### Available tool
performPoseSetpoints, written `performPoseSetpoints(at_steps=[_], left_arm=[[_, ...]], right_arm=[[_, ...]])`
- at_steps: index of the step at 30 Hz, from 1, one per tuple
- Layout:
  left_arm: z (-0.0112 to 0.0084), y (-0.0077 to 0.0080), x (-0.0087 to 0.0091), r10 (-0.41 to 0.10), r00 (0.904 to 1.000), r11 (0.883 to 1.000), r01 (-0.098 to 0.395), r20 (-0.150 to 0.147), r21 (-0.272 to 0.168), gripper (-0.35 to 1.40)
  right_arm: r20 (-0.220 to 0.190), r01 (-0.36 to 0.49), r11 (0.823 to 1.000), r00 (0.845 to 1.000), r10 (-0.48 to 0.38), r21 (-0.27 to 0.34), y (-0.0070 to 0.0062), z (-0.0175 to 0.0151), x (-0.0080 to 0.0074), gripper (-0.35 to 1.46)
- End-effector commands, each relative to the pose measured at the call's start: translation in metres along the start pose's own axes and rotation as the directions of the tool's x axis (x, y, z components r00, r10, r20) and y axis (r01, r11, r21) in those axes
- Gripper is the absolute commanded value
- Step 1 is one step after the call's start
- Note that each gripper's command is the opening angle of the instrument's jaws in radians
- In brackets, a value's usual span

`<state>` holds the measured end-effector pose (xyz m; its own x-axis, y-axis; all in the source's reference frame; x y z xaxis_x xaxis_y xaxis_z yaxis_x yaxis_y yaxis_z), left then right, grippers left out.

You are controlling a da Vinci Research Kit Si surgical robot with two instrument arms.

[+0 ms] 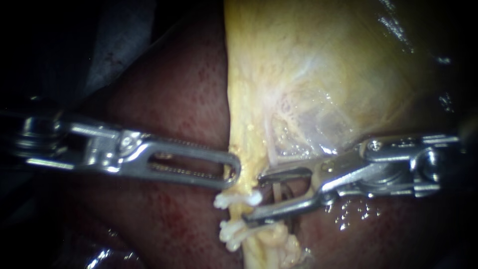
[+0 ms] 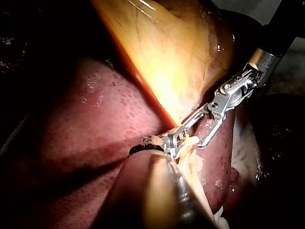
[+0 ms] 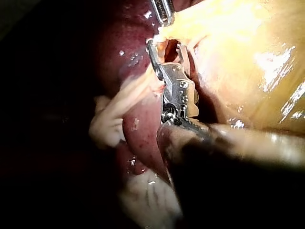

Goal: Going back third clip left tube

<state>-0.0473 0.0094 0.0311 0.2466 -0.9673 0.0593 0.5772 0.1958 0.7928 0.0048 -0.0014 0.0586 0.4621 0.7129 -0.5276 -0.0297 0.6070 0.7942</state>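
Observation:
My left instrument (image 1: 231, 172) comes in from the left, its slotted jaws shut on the edge of the yellow tissue strip (image 1: 244, 134) under the gallbladder (image 1: 323, 74). From the right, my right instrument (image 1: 254, 197) holds its jaws open, one above and one below thin pale strands of a tube (image 1: 275, 192). Three white clips (image 1: 239, 199) (image 1: 233, 233) sit on the strip just left of those jaws. In the left wrist view the right instrument (image 2: 190, 133) gapes beside my left jaws (image 2: 167, 143). The right wrist view shows the open jaws (image 3: 164, 45) at the yellow tissue.
Dark red liver (image 1: 179, 89) fills the left and lower field beneath both instruments. The gallbladder's glossy yellow wall spreads across the upper right. Pale fatty tissue (image 3: 112, 117) hangs beside the right instrument's shaft. Wet glints lie on the liver (image 1: 348, 216) under the right instrument.

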Motion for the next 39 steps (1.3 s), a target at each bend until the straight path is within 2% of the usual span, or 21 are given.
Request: performPoseSetpoints(at_steps=[1,13,20,26,39], left_arm=[[0.0,0.0001,0.0,0.0,1.0,1.0,0.0,0.0,0.0,-0.35],[0.0001,0.0004,-0.0001,0.0,1.0,1.0,0.0,0.0,0.0,-0.35],[0.0002,0.0005,-0.0001,0.0,1.0,1.0,0.0,0.0,-0.001,-0.35],[0.0002,0.0006,-0.0002,0.0,1.0,1.0,0.0,0.0,-0.001,-0.35],[0.0004,0.0009,-0.0003,0.001,1.0,1.0,-0.001,0.003,-0.003,-0.35]], right_arm=[[-0.002,0.008,1.0,1.0,-0.008,-0.002,-0.0001,-0.0007,0.0001,0.48],[-0.038,0.04,0.998,0.998,-0.042,-0.058,0.0003,-0.0083,0.0025,0.49],[-0.05,0.054,0.995,0.997,-0.059,-0.087,0.0006,-0.0113,0.0029,0.5],[-0.053,0.059,0.994,0.997,-0.064,-0.094,0.0005,-0.0129,0.003,0.5],[-0.053,0.063,0.993,0.996,-0.068,-0.097,0.0002,-0.0131,0.0028,0.51]])
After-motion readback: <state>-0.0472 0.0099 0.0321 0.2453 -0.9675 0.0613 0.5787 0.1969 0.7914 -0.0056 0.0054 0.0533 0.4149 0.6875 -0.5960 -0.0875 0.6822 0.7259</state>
